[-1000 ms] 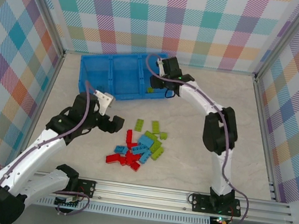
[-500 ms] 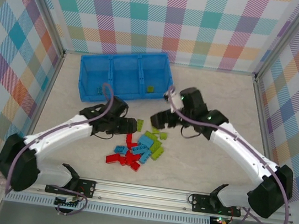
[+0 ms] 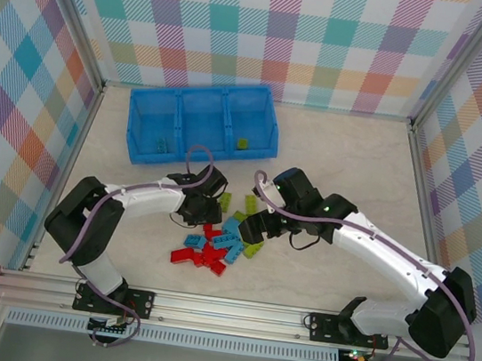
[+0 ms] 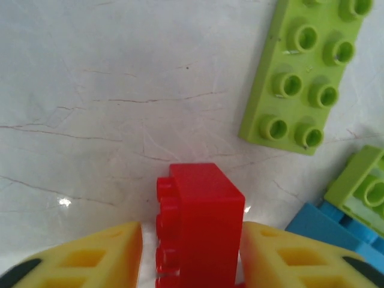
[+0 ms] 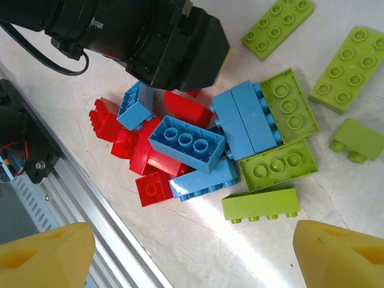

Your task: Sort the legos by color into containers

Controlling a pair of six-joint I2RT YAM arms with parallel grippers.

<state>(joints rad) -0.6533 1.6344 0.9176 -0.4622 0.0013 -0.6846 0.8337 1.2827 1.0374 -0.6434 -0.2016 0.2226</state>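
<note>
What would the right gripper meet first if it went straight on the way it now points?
Likely the lego pile: the open right gripper aims down at the lime green brick and light blue brick at the pile's edge; which comes first is unclear.

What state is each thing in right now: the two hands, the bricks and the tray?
Left hand: fingers flank red brick, grip uncertain.
Right hand: open, empty.
Loose bricks: mixed colours, heaped on table.
Tray: mostly empty, one green brick in an end compartment.
</note>
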